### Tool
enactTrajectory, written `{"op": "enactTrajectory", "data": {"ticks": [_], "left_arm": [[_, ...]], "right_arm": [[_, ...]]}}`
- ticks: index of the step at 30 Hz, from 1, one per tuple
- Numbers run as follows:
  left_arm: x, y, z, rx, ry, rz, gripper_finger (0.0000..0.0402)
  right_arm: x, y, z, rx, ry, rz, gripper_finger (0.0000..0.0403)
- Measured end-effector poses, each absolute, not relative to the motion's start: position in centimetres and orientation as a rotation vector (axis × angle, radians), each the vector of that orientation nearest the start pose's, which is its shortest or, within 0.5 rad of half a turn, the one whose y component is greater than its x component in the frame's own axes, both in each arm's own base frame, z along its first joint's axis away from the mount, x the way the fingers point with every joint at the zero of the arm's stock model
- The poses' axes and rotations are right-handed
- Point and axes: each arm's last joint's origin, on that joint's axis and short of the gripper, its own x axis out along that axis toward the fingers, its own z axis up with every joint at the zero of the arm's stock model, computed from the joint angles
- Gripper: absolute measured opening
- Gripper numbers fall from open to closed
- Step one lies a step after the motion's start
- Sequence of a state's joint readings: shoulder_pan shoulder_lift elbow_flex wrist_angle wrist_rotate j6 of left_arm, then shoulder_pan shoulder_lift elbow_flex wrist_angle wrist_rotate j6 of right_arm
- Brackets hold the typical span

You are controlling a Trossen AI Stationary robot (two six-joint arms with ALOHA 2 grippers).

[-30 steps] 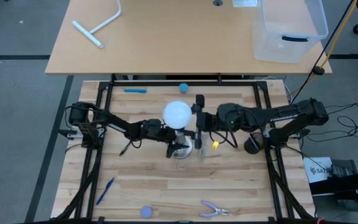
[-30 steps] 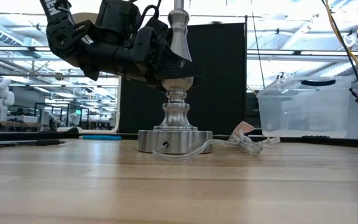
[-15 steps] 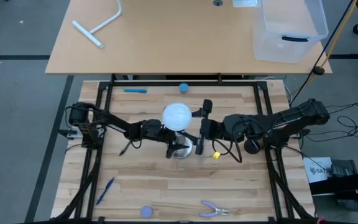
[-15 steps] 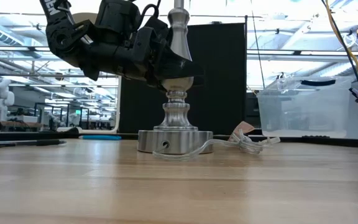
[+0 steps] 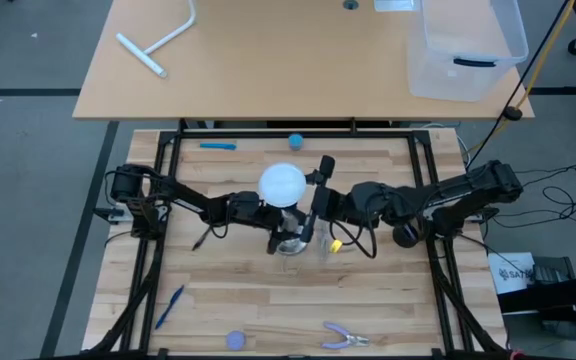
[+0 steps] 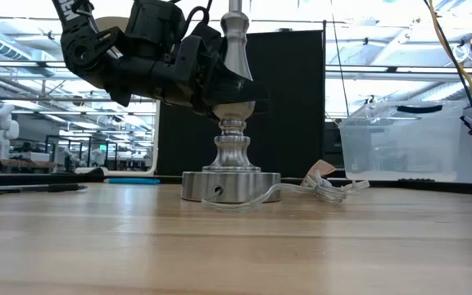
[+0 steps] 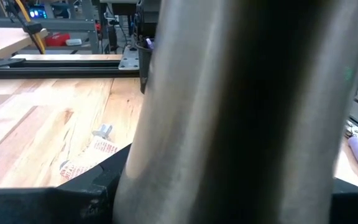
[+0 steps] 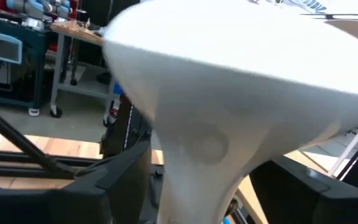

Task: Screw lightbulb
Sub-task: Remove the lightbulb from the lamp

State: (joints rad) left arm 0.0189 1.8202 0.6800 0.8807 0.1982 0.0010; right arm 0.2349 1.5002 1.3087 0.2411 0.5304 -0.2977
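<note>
- Two grippers meet at mid-table.
- Left gripper (image 6: 220, 90) clamps the silver stand (image 6: 232, 160).
- Right gripper (image 5: 313, 205) straddles the lightbulb (image 5: 282, 184); whether it grips, I cannot tell.

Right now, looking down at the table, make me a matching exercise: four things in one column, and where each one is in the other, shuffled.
Things:
1. lightbulb
2. purple-handled pliers
3. blue pen
4. small blue ball

Places:
A. near the table's front edge, right of centre
B. near the table's far edge
C. mid-table, on top of the silver stand
D. front left part of the table

Pairs: 1-C, 2-A, 3-D, 4-B
</note>
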Motion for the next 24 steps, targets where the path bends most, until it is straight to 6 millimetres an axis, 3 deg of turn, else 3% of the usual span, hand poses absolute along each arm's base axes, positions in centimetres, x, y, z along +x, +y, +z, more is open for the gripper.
{"op": "enactTrajectory", "data": {"ticks": [9,24], "left_arm": [[33.49,0.07,13.70,-0.023,0.259,-0.179,0.0258],[33.51,0.08,13.70,-0.030,0.261,-0.176,0.0258]], "right_arm": [[34.03,6.29,38.61,-0.259,-0.031,-0.310,0.0186],[33.86,5.88,38.68,-0.255,-0.008,-0.355,0.0216]]}}
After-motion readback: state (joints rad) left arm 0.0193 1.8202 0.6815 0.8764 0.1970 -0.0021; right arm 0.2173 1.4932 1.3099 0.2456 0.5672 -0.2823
